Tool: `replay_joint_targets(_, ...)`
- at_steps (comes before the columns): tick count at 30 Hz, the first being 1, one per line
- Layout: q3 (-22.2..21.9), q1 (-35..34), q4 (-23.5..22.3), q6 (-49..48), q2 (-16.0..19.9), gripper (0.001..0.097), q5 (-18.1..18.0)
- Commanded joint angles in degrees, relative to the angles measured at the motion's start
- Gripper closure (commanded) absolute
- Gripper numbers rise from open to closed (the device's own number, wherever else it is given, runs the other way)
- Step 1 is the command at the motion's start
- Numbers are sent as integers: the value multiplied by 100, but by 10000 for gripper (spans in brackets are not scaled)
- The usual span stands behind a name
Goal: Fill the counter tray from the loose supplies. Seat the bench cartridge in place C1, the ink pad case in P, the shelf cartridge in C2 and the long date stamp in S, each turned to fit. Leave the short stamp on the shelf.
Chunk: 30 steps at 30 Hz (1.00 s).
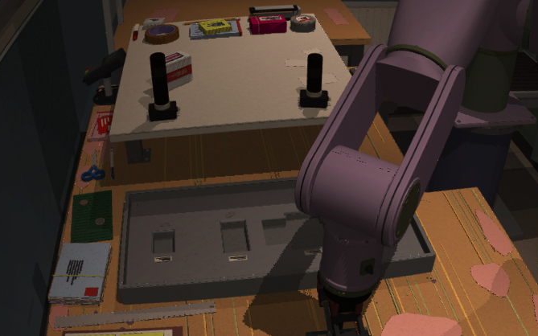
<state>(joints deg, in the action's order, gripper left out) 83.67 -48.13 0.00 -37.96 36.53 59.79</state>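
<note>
The bench cartridge is not visible; it may lie at the frame's bottom edge under the arm. The grey counter tray (262,238) lies on the wooden bench with empty recesses (163,241) (234,236). On the raised shelf stand the long date stamp (160,87) at left and the short stamp (314,82) at right. A white and red cartridge (177,69) lies behind the long stamp. A magenta case (267,24) sits at the shelf's back. My gripper (343,328) is down at the bench's near edge, in front of the tray, closed on something I cannot see.
At the back of the shelf lie a tape roll (161,33), a yellow box (215,27) and a round tin (302,22). Left of the tray are a green mat (92,216), a notebook (80,272) and scissors (92,173). A metal ruler (134,314) lies in front.
</note>
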Motion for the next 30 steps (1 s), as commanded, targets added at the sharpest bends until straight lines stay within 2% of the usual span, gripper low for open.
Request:
replay_joint_targets(1,-3,0,0,0,-3,761,-1)
replay_joint_targets(11,-2,0,0,0,-2,961,-2)
replay_joint_targets(30,-3,0,0,0,-142,966,134)
